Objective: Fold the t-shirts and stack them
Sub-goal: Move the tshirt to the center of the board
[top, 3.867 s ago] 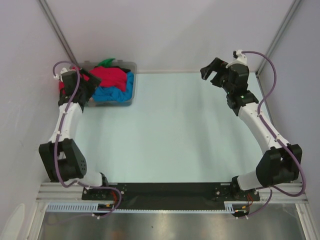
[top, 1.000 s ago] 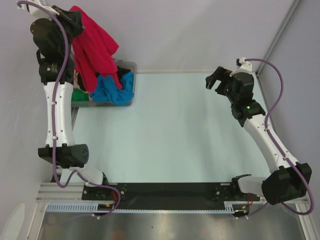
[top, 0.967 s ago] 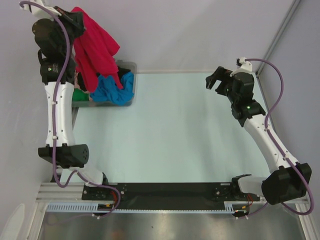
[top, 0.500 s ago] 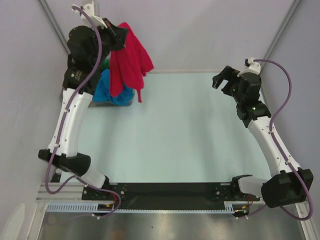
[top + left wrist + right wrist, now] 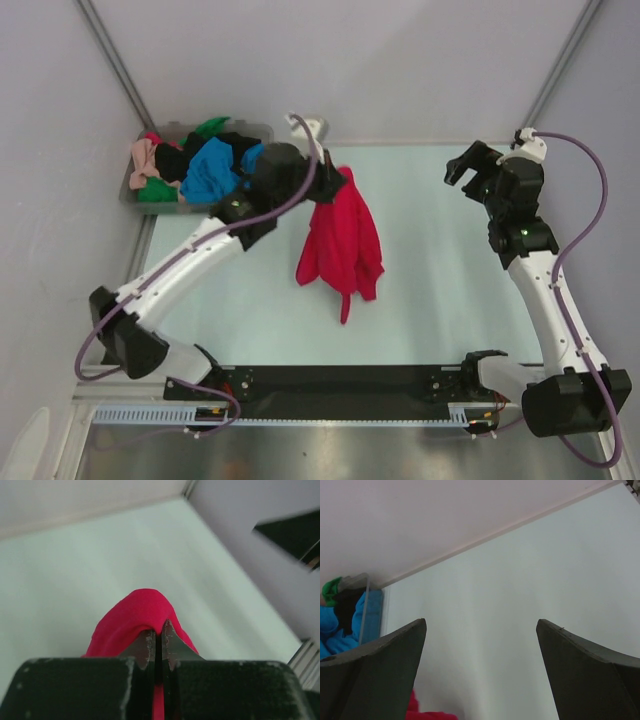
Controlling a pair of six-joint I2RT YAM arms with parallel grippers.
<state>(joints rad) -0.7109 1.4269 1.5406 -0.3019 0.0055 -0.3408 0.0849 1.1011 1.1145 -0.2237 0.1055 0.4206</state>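
A large red t-shirt hangs bunched over the middle of the table, pinched at its top by my left gripper, which is shut on it. The left wrist view shows red cloth draped over the closed fingertips. Blue, black, green and peach-pink t-shirts lie heaped in the grey bin at the back left. My right gripper hovers open at the back right, nothing between its fingers; a red scrap peeks in at the bottom of its view.
The bin sits in the back left corner against the wall. Grey walls and metal posts enclose the pale green table. A black rail runs along the near edge between the arm bases.
My left arm has swung to the right, carrying the red t-shirt from above the bin to over the table's middle. The right gripper has drifted slightly right, still open.
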